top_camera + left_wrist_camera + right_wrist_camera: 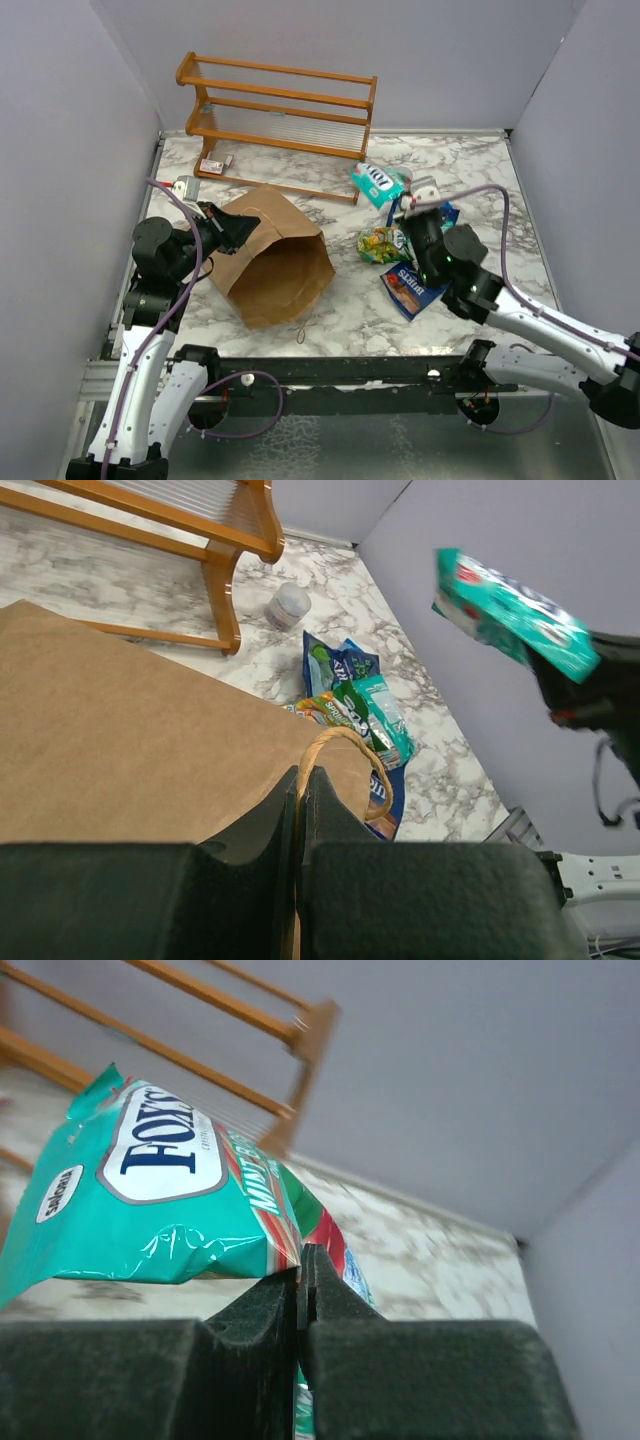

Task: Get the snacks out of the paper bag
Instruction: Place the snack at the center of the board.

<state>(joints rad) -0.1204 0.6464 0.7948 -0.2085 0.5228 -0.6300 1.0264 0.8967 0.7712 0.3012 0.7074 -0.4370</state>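
The brown paper bag (275, 262) lies on its side, mouth toward the right. My left gripper (232, 228) is shut on the bag's twisted handle (345, 738). My right gripper (405, 200) is shut on a teal Fox's mint packet (377, 184), held in the air above the table; it fills the right wrist view (150, 1190) and shows in the left wrist view (515, 610). On the table right of the bag lie a green-yellow packet (382, 243), a dark blue pouch (411, 285), and another blue packet (335, 665).
A wooden two-shelf rack (280, 105) stands at the back. A small red-and-white flat packet (213, 165) lies under its left end. A small clear cup (288, 605) stands near the rack's right leg. Grey walls enclose the marble table (480, 170).
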